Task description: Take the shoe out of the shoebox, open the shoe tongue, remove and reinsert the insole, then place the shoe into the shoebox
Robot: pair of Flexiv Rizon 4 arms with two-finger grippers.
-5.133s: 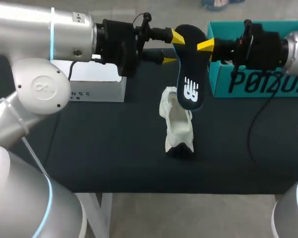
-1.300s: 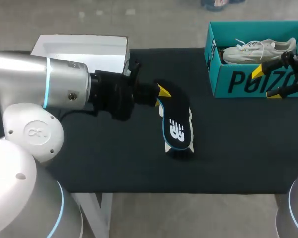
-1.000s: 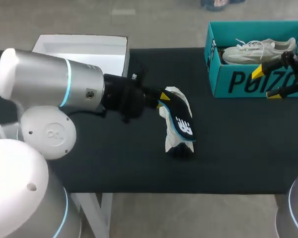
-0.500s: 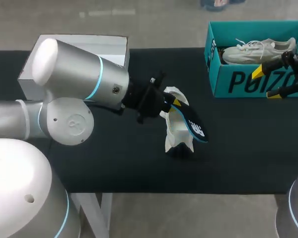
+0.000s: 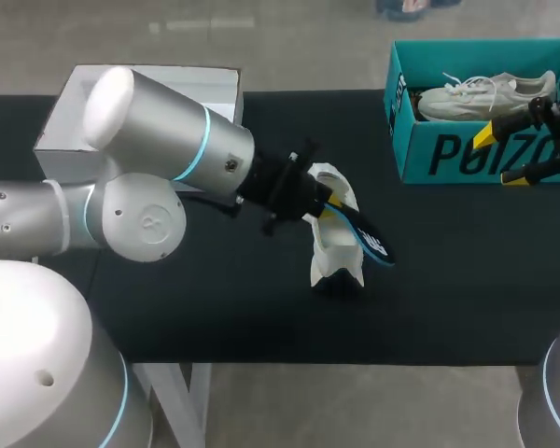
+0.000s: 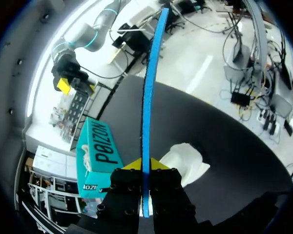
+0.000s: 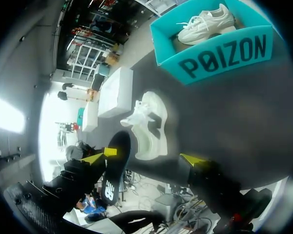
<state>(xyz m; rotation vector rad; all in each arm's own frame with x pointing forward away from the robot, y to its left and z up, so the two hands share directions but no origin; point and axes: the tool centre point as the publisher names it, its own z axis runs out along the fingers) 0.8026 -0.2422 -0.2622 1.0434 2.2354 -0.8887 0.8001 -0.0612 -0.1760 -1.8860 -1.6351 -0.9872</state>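
My left gripper (image 5: 325,203) pinches the black insole (image 5: 366,240), tilted over the white shoe (image 5: 334,245), well apart from the teal shoebox (image 5: 448,154).

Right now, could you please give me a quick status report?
Left gripper shut on insole, close by the shoe. Right gripper open, near teal shoebox. No obstruction seen.

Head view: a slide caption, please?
The left gripper holds a dark blue-edged insole at the white shoe on the black table.
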